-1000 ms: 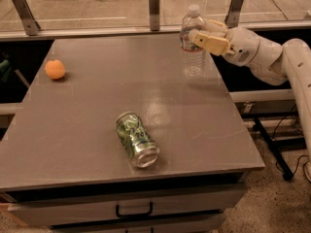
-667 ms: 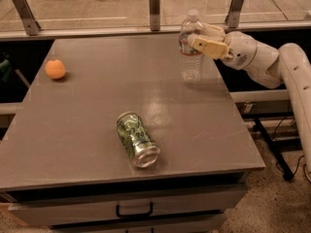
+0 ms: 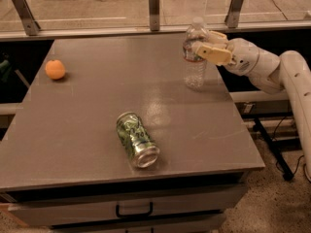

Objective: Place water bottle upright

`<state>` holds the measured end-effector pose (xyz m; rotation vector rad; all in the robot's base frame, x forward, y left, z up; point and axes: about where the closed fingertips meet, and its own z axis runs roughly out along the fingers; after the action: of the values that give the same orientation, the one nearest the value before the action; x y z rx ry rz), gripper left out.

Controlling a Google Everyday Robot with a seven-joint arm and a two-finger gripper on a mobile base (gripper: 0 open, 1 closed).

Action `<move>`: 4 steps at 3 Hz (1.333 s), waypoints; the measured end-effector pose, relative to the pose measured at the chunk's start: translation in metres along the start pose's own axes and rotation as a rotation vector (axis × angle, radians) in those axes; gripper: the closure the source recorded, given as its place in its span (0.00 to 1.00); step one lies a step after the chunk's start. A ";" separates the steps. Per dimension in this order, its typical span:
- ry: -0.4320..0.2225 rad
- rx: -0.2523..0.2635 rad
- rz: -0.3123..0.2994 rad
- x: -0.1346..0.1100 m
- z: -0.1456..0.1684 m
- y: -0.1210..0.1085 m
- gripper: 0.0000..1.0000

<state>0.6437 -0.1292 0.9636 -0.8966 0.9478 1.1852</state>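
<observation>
The water bottle is clear and ribbed, with a white cap and a label band near its shoulder. It stands upright at the far right of the grey table, with its base on or just above the surface. My gripper reaches in from the right and is opening around the bottle's upper part. One tan finger crosses in front of the bottle at the label and the other sits behind it.
A green drink can lies on its side near the table's front middle. An orange fruit sits at the far left. A railing with metal posts runs along the back edge. The table's right edge is close to the bottle.
The gripper has lowered the bottle, still upright, so that its base is now down at the table surface. The can and the orange have not moved.
</observation>
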 end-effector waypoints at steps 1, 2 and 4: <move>-0.010 0.016 0.008 0.006 -0.008 0.002 0.12; -0.010 0.032 0.012 0.009 -0.015 0.004 0.00; -0.003 0.047 0.001 0.007 -0.021 0.001 0.00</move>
<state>0.6406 -0.1460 0.9501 -0.8571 0.9696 1.1603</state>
